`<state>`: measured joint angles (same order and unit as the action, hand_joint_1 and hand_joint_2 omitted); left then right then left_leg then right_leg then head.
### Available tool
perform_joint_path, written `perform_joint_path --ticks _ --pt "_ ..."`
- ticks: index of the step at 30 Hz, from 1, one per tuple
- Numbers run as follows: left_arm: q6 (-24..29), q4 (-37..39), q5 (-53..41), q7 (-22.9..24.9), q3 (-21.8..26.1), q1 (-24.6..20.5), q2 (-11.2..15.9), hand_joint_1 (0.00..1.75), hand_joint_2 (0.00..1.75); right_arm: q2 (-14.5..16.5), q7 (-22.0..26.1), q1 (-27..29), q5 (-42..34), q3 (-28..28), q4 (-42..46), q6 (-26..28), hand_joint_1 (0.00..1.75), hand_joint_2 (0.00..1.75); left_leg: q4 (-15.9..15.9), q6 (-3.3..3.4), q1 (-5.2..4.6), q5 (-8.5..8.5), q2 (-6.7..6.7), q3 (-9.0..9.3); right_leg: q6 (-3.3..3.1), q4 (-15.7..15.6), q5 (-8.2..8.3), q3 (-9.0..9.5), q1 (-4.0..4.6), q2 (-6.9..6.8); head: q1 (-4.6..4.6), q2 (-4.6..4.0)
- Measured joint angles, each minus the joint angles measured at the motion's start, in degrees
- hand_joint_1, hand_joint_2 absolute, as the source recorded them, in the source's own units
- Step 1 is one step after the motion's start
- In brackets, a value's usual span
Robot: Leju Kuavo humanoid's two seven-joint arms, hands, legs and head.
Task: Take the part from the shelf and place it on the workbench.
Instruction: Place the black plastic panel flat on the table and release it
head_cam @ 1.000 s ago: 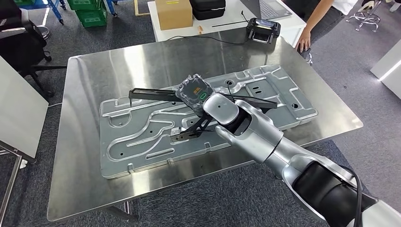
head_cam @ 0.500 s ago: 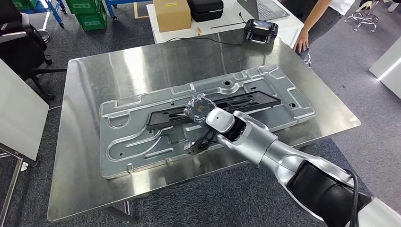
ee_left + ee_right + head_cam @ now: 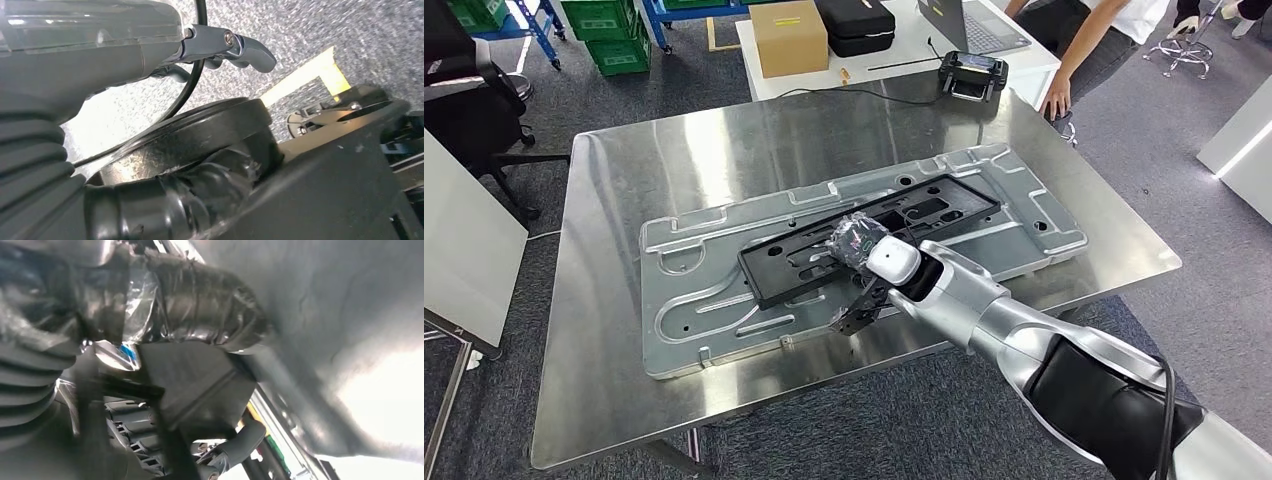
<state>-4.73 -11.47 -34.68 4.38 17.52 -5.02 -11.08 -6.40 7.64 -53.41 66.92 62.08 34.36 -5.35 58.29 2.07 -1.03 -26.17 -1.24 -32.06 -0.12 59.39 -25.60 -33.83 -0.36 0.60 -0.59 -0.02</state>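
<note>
Part (image 3: 864, 235), a flat black frame with slots, is lying nearly flat on the grey metal panel (image 3: 724, 310), running from the panel's left-centre toward its far right. Right hand (image 3: 856, 240), wrapped in clear film, is resting on the part's near edge around its middle; the fingers are gripping the part, as the right wrist view shows dark part surface (image 3: 200, 385) pressed against the wrapped fingers (image 3: 210, 305). A black bracket (image 3: 856, 308) is projecting from the wrist toward the near edge of the panel.

Left hand (image 3: 150, 45) is hanging beside the robot's body over speckled grey carpet (image 3: 350, 30); its fingers (image 3: 240, 47) are open and holding nothing.

The panel is lying on a polished steel workbench (image 3: 604, 400), covering most of its centre. Beyond the far edge, a white table (image 3: 904, 50) is carrying a cardboard box (image 3: 790, 36), a black case (image 3: 855, 17), a laptop (image 3: 974, 22) and a small black device (image 3: 971, 72). A person (image 3: 1094, 40) is standing at the far right, one hand touching the white table's corner. Green crates (image 3: 604, 22) are sitting at the far left.
</note>
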Motion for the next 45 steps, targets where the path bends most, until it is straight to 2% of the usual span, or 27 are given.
perform_joint_path --ticks 9,21,27,29,30,31,32,34,35,36,37,39,40,41,43,45 --pt "0.8 0.0 1.09 -0.05 1.16 0.32 0.0 0.0 0.0 0.63 -2.74 -0.63 -0.49 0.09 1.21 1.49 0.0 0.0 0.01 0.05 0.0 -0.01 -0.01 -0.21 0.01 -0.04 0.0 -0.16 -0.02 -0.01 -0.01 0.0" --pt "1.63 0.0 1.71 -1.21 2.77 0.92 -0.13 0.0 0.0 0.81 -6.4 -0.77 -0.06 -1.6 14.18 1.34 0.0 0.0 0.08 0.13 -0.03 0.0 -0.03 -0.58 0.02 -0.09 0.0 -0.49 -0.04 -0.06 0.0 0.0" --pt "2.02 0.0 1.74 -1.59 3.39 1.39 -0.13 0.0 0.0 0.67 -7.98 -0.43 1.01 -2.78 23.51 1.36 0.0 0.0 0.28 0.52 -0.4 -0.12 -0.05 -0.78 0.45 -0.35 0.15 -0.51 -0.45 -0.1 0.01 0.0" --pt "2.09 0.0 1.74 -1.66 3.54 1.52 -0.16 0.0 0.0 0.57 -8.3 -0.33 1.15 -3.26 26.18 1.36 0.0 0.0 -0.21 1.0 -0.22 0.32 0.04 -0.61 0.84 -0.39 0.16 -0.46 -0.48 -0.1 0.01 0.0" --pt "2.1 0.0 1.74 -1.67 3.62 1.55 -0.2 0.0 0.0 0.46 -8.4 -0.3 1.18 -3.51 27.21 1.38 0.0 0.0 -0.64 1.33 -0.07 0.71 0.14 -0.46 0.98 0.09 -0.42 -0.6 -0.43 -0.14 0.0 0.0" --pt "2.14 0.0 1.74 -1.69 3.69 1.58 -0.24 0.0 0.0 0.32 -8.51 -0.26 1.24 -3.73 28.14 1.48 0.0 0.0 -1.07 1.65 0.09 1.11 0.24 -0.36 1.07 1.53 -1.69 -1.15 -0.39 -0.18 -0.01 0.01" --pt "2.27 0.0 1.7 -1.74 3.75 1.6 -0.28 0.0 0.0 0.11 -8.6 -0.12 1.32 -3.88 28.97 1.68 0.0 0.0 -1.33 1.86 0.16 1.37 0.34 -0.36 1.07 4.11 -3.61 -2.2 -0.37 -0.22 -0.01 0.01" --pt "3.01 0.0 1.39 -1.82 3.8 1.67 -0.29 0.0 0.0 -0.52 -8.75 0.71 1.46 -4.21 30.97 2.36 0.0 0.0 -1.27 2.05 0.08 1.51 0.37 -0.74 1.04 11.36 -7.58 -5.27 -0.36 -0.26 -0.01 0.01" --pt "3.57 0.0 1.14 -1.84 3.81 1.75 -0.3 0.0 0.0 -0.94 -8.8 1.44 1.53 -4.51 32.19 2.71 0.0 0.0 -1.11 2.05 0.06 1.51 0.35 -0.96 1.06 14.12 -8.47 -6.39 -0.37 -0.27 -0.01 0.0" --pt "4.12 0.0 0.87 -1.85 3.81 1.83 -0.3 0.0 0.0 -1.41 -8.84 2.21 1.58 -4.92 33.5 3.0 0.0 0.0 -0.9 2.04 0.04 1.5 0.31 -1.17 1.04 15.05 -8.23 -6.65 -0.37 -0.27 -0.01 0.0" --pt "4.56 0.0 0.7 -1.86 3.81 1.91 -0.31 0.0 0.0 -1.9 -8.86 2.91 1.62 -5.44 34.8 3.2 0.0 0.0 -0.63 1.99 0.02 1.47 0.25 -1.37 0.93 13.66 -6.88 -5.8 -0.36 -0.27 -0.01 0.0" --pt "5.0 0.0 0.55 -1.9 3.81 1.99 -0.33 0.0 0.0 -2.82 -8.83 3.77 1.71 -6.47 37.02 3.4 0.0 0.0 -0.03 1.78 -0.01 1.33 0.12 -1.76 0.4 6.53 -3.51 -2.03 -0.26 -0.22 -0.01 0.0" --pt "5.1 0.0 0.54 -1.92 3.81 1.98 -0.37 0.0 0.0 -3.21 -8.81 4.04 1.75 -6.95 38.01 3.45 0.0 0.0 0.23 1.59 -0.07 1.29 0.07 -2.0 0.13 3.38 -2.3 -0.47 -0.12 -0.2 -0.01 0.01" --pt "5.21 0.0 0.5 -1.92 3.81 1.98 -0.42 0.0 0.0 -3.52 -8.77 4.28 1.81 -7.34 38.81 3.5 0.0 0.0 0.4 1.34 -0.11 1.33 0.06 -2.2 -0.09 1.46 -1.74 0.37 0.05 -0.17 -0.01 0.01" --pt "5.62 0.0 0.24 -1.9 3.81 2.0 -0.5 0.0 0.0 -4.04 -8.62 4.76 1.98 -7.91 40.19 3.69 0.0 0.0 0.45 0.69 -0.14 1.65 0.04 -2.5 -0.32 0.51 -1.26 0.46 0.29 -0.19 -0.01 0.02" --pt "6.28 0.0 -0.13 -1.85 3.81 2.06 -0.45 0.0 0.0 -4.56 -8.3 5.52 2.31 -8.16 41.59 4.09 0.0 0.0 0.68 0.0 -0.24 1.32 0.06 -2.79 -0.74 -0.26 -0.71 0.35 -0.13 -0.4 -0.01 0.02"
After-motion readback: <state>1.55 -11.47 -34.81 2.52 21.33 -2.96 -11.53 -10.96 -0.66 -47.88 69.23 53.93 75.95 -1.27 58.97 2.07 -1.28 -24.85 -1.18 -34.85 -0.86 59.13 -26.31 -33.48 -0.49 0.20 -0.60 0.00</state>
